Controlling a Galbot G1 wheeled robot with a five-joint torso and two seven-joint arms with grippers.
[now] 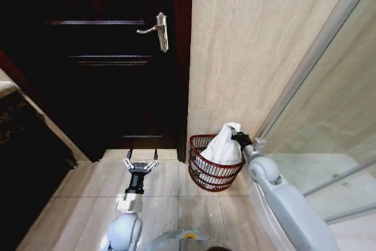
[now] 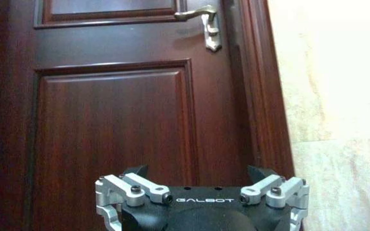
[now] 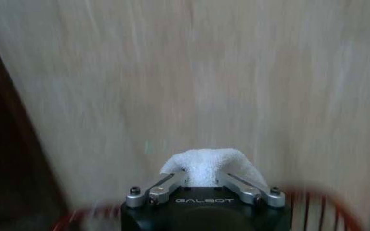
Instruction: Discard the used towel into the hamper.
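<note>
White terry cloth bunches up out of the hamper (image 1: pixel 214 171), a dark red wire basket standing on the tiled floor (image 1: pixel 170 204) in the corner where the beige wall (image 1: pixel 252 51) meets the dark wooden door (image 1: pixel 111 63). The towel (image 1: pixel 223 144) hangs from its top fold, its lower part already down inside the basket's rim and its peak standing well above it.

The right tool (image 1: pixel 239 140) is closed on that top fold, directly over the basket. In the right wrist view the two metal fingers (image 3: pixel 165 185) converge on a puffy white bunch of cloth (image 3: pixel 207 163), with the red rim (image 3: pixel 326 207) curving just below.

The left tool (image 1: pixel 141 164) hangs low over the floor, just beside the basket on the door side, pointing at the door. Its fingers (image 2: pixel 130 185) are spread wide and hold nothing; the door handle (image 2: pixel 204 26) shows above it in the left wrist view.

The towel looks light, soft and limp, so it should sag and fold under its own weight rather than keep any shape. A pinch on a gathered fold near the top, as here, seems the sensible hold: thick pile gives the fingers something to bite, and the rest trails below. The loops could catch on the wire, and the light basket might tip or slide if the cloth drags its rim.
</note>
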